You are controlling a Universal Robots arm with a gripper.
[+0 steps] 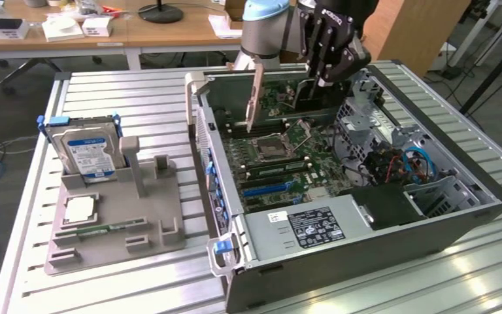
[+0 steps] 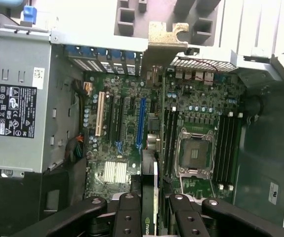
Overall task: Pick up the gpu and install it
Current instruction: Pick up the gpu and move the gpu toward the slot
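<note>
Fingers (image 2: pixel 128 213) of the arm were clenched on the gpu (image 2: pixel 151 182). The wrist view showed the card edge-on above the motherboard (image 2: pixel 117 123), its pale metal bracket (image 2: pixel 164 33) at the end away from the grip. In the upper centre of the exterior view, the card hung over the open computer case (image 1: pixel 460 216) with the bracket nearly upright; whether it touched the board could not be told. The power supply (image 1: pixel 308 226) lay in the lower part of the case. On the exterior view's left, a hard drive (image 1: pixel 85 154) stood upright in a grey holder (image 1: pixel 146 239) on the slatted worktop (image 1: pixel 120 85), and a memory stick (image 1: pixel 102 229) lay flat in the same holder.
</note>
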